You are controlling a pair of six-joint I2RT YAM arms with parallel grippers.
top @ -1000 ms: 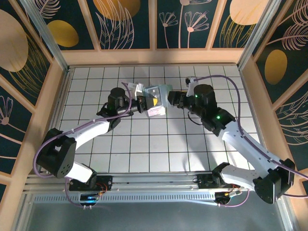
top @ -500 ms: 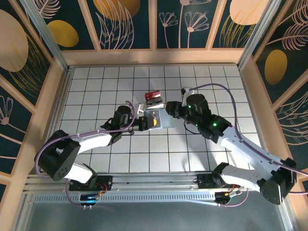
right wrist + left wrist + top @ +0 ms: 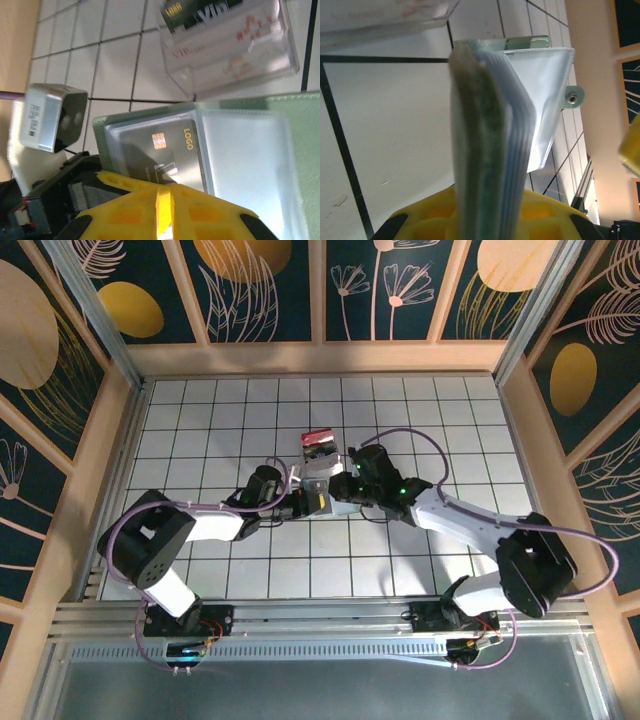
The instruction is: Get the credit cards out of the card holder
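Both arms have come down since a second ago. Then the card holder (image 3: 485, 150) was held up high over the middle of the table (image 3: 200, 420) and hid the clear box (image 3: 230, 45). Half a second ago it was already lower. Now, from above, we see it held low near the tiles at the table's middle, between the two wrists, and the box shows in full just behind it, with its red top. The right arm has also folded in, so its elbow sits nearer the middle than it did.

The left gripper (image 3: 487, 227) is clamped on the holder's folded edge. In its own camera we see the stack of clear sleeves edge-on between the yellow fingers (image 3: 420, 225). One cover swings out to the right, with its snap button (image 3: 572, 98) at the edge.

From the right wrist we see the holder spread open, green cover to the right and clear sleeves across it. A grey card (image 3: 160, 150) with a chip and the word LOGO sits inside a sleeve. The right gripper (image 3: 165, 212) is closed to a thin slit at the lower edge of that sleeve. We cannot tell whether it pinches the card, the sleeve or nothing. The box lies on the tiles just past the holder, with printed cards inside it.
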